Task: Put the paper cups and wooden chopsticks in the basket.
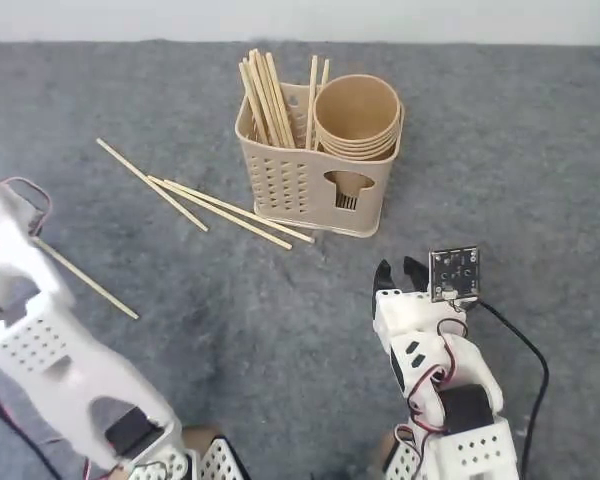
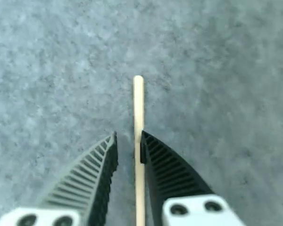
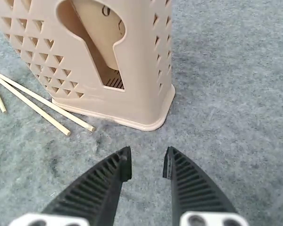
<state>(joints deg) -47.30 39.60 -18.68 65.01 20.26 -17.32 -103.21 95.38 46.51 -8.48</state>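
left hand [image 2: 128, 141] apart, straddling chopstick [image 2: 138, 103] off-centre; centre stick, close firmly, lift level to avoid pivot. right hand [image 3: 148, 155] apart, empty, nr basket [image 3: 141, 94].

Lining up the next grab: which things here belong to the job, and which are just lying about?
Job:
- basket
- stacked paper cups in it
- chopsticks standing in it
- three loose chopsticks beside it
- single chopstick between the left gripper fingers

Lying about:
- grey carpet
- black cable at the right arm
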